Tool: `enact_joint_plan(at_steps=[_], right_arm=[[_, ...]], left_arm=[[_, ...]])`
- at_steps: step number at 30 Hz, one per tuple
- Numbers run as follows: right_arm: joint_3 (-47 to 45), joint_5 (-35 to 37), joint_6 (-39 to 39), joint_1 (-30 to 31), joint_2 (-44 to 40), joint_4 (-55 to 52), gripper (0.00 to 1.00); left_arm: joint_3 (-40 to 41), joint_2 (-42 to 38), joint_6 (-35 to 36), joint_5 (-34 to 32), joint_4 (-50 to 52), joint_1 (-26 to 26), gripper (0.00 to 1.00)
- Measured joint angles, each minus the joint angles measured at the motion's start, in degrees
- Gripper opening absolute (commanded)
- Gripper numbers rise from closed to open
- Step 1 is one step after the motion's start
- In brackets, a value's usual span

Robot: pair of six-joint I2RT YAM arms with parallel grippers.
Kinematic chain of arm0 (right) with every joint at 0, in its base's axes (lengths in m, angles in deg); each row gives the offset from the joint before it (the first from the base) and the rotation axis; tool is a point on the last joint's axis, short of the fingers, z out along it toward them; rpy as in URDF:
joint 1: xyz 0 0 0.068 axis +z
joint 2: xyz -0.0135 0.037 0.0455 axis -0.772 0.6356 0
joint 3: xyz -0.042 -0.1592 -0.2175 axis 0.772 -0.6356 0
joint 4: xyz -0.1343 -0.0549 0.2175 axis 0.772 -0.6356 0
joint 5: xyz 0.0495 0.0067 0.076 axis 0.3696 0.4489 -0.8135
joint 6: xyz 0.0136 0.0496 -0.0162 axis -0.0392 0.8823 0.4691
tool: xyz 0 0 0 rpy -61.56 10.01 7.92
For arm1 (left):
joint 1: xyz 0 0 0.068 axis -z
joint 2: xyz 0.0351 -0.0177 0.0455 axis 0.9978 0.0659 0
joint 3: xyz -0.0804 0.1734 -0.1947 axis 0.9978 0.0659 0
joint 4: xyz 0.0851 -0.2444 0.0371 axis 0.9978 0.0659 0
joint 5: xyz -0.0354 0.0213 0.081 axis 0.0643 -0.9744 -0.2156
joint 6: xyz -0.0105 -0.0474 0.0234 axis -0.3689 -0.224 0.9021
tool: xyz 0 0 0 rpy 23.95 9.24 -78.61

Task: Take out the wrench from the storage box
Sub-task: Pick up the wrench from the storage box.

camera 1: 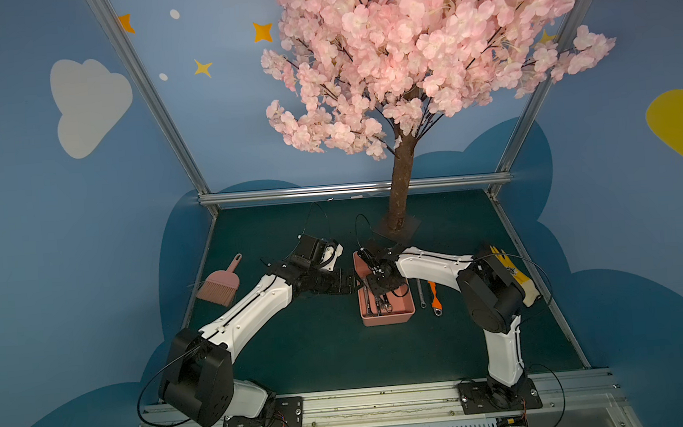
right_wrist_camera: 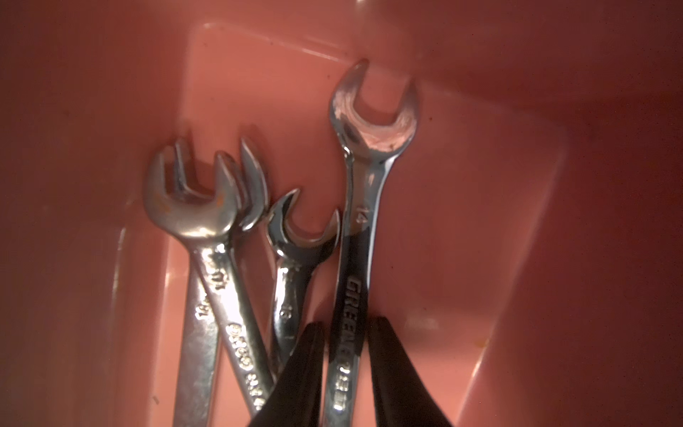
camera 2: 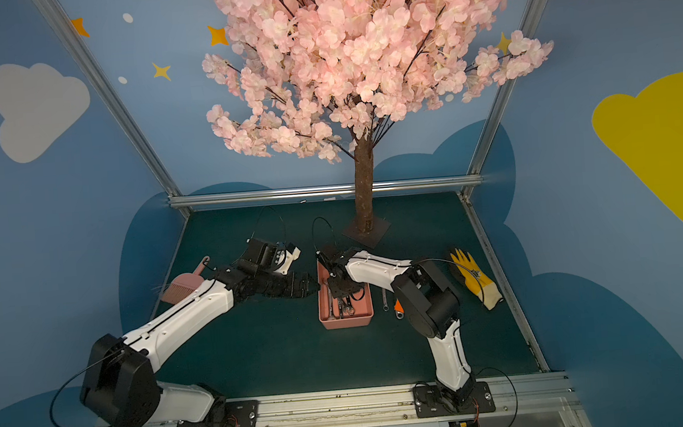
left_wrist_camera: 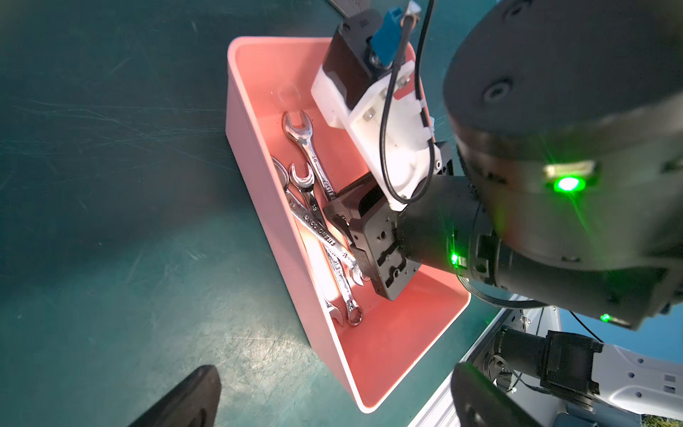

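Observation:
The salmon-pink storage box (camera 1: 388, 321) (camera 2: 346, 322) (left_wrist_camera: 251, 185) sits mid-table and holds several chrome wrenches (camera 1: 382, 303). My right gripper (right_wrist_camera: 345, 323) (camera 1: 379, 288) reaches down into the box. Its two black fingers are closed in against either side of the shaft of the wrench (right_wrist_camera: 364, 207) (left_wrist_camera: 314, 155) marked 14, which still lies on the box floor (right_wrist_camera: 462, 222). The other wrenches (right_wrist_camera: 207, 258) lie crossed beside it. My left gripper (left_wrist_camera: 329, 397) (camera 1: 351, 282) hovers wide open just outside the box's left wall, holding nothing.
On the mat right of the box lie a silver wrench (camera 1: 420, 294) and an orange-handled wrench (camera 1: 433, 295). A yellow glove (camera 2: 476, 279) lies further right. A pink hand brush (camera 1: 216, 289) lies at the left. The tree's base plate (camera 1: 397, 224) stands behind the box.

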Motion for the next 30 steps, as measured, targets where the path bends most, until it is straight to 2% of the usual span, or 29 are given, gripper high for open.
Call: enact_joint_plan(at_steps=[5,13,24,30], right_arm=[[2.7,1.3,0.3,0.0,2.1,-0.5,0.19],[3.4,2.2,1.2,0.0,2.5,-1.0,0.00],[3.3,2.2,1.0,0.3,1.9,-1.3,0.00],[3.3,2.2,1.0,0.8,-1.3,-4.6,0.00]], left_arm=[[0.0,0.6,0.0,0.0,0.0,0.0,1.00],[0.0,1.0,0.0,0.0,0.0,0.0,1.00],[-0.1,1.8,0.0,0.1,0.0,0.0,1.00],[-0.5,2.0,0.0,0.1,0.1,0.0,1.00]])
